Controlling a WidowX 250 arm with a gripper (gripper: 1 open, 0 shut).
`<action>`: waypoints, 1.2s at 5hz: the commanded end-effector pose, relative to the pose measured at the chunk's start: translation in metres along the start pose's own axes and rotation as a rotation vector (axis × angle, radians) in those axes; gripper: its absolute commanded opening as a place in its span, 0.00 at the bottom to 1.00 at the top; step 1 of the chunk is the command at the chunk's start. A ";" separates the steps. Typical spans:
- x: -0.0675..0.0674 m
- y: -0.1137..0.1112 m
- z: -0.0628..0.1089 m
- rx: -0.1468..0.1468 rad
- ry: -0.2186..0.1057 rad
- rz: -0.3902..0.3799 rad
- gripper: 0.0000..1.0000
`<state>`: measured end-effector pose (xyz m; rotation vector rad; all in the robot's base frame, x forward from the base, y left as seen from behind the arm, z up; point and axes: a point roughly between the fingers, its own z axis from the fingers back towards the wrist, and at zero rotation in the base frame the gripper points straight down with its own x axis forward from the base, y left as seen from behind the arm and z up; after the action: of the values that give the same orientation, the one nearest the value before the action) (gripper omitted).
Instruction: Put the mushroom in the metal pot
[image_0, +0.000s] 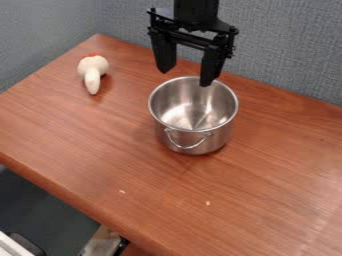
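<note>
Cream-stemmed, cream-capped toy mushroom (91, 74) lay on the wooden desk (80, 130), well apart from the shiny steel pot (194, 115). The black pincer (187, 72) hung released above the pot; it should travel over and straddle the stem squarely.

Shiny polished steel metal pot (194, 115); matt, smooth plastic-looking mushroom (92, 73) near far left corner; semi-gloss wood-grain table (267, 180); matt black gripper (187, 68).

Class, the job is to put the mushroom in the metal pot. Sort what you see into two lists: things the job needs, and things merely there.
Needed:
mushroom
metal pot
hand, open above the pot

Merely there:
wooden table
grey wall
</note>
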<state>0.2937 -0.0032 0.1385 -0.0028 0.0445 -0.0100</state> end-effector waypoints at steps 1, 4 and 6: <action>0.002 -0.006 -0.009 -0.001 0.006 0.020 1.00; -0.003 0.013 -0.029 -0.046 0.050 0.106 1.00; -0.006 0.006 -0.033 -0.093 0.109 0.123 1.00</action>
<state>0.2791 -0.0002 0.0952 -0.0851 0.1970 0.1025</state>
